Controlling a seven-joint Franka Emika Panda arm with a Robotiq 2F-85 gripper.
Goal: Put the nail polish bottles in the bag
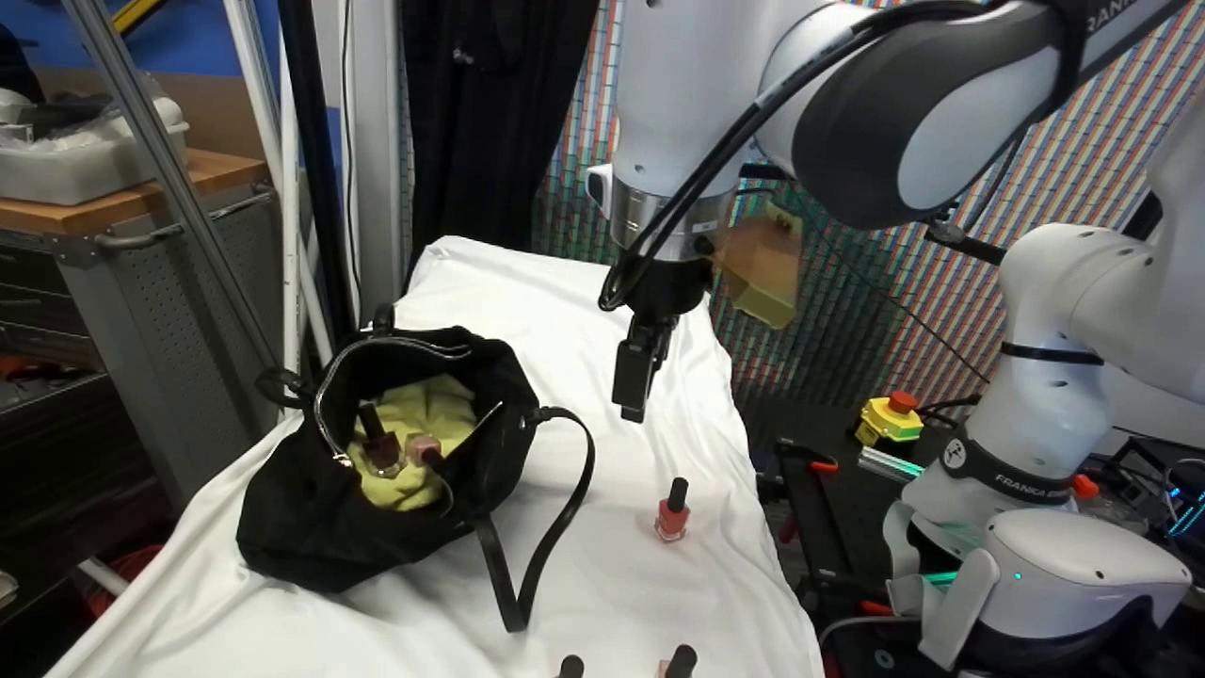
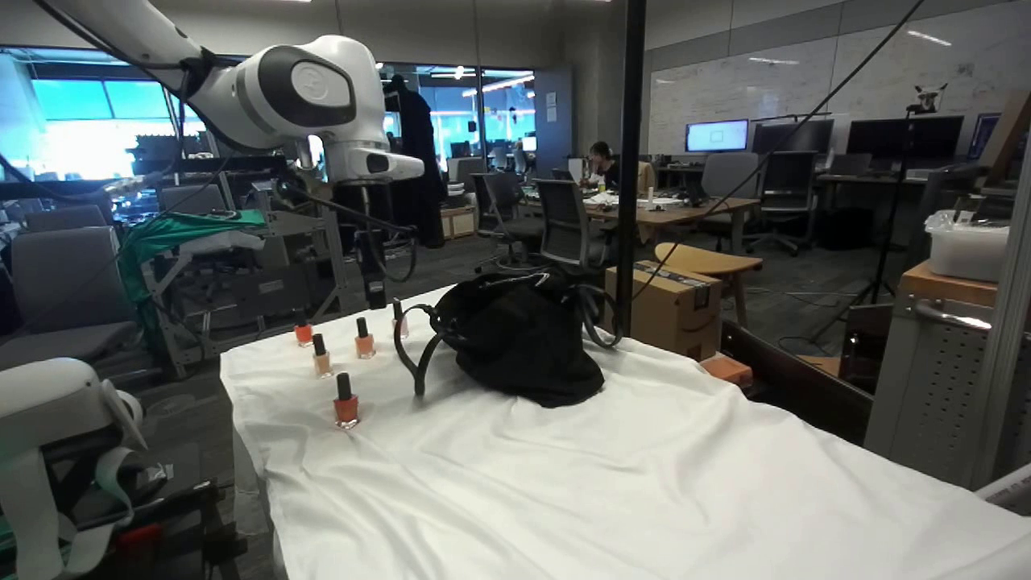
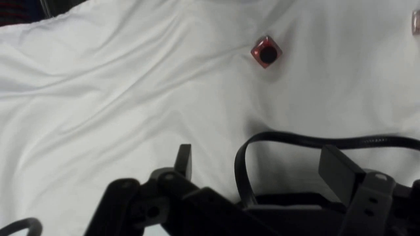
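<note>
One counter (image 1: 612,603) under rumpled white cloth; white Franka arm (image 1: 1054,311) at one edge, a grey metal cabinet (image 1: 155,311) with wooden top beyond the opposite edge. One black two-fingered Robotiq gripper (image 3: 261,164), raised above the cloth, pointing down; jaws wide apart, the fingers (image 3: 339,173) holding nothing. I read that from the wrist view; in both exterior views they merge into one dark shape. One soft black fabric handbag (image 1: 301,537), yellow-green inside, by the cabinet-side edge and masking a stretch of it, mouth open. Inside I count two nail polish bottles: one dark red (image 1: 384,452) with black cap, tilted; one pink (image 1: 424,446), its cap hard to make out. In an exterior view I get only the bag's outer wall (image 2: 523,346), contents hidden. Five further bottles, black-capped, upright on the counter: one red (image 2: 346,409), set apart, toward the arm-side edge; one peach (image 2: 323,364), one coral (image 2: 366,346), one orange-red (image 2: 304,333) and one pinkish (image 2: 402,327), grouped toward the far edge in that view, the orange-red nearest its corner with the arm-side edge, the pinkish partly behind the bag's thin black strap (image 2: 419,385). In an exterior view the frame leaves two bottles as little more than caps (image 1: 680,661). Wrist view: the red bottle from above; a pale glassy sliver (image 3: 416,23) cut off at the side; low down, a curved black piece (image 3: 32,224), strap or cable, I cannot tell.
</note>
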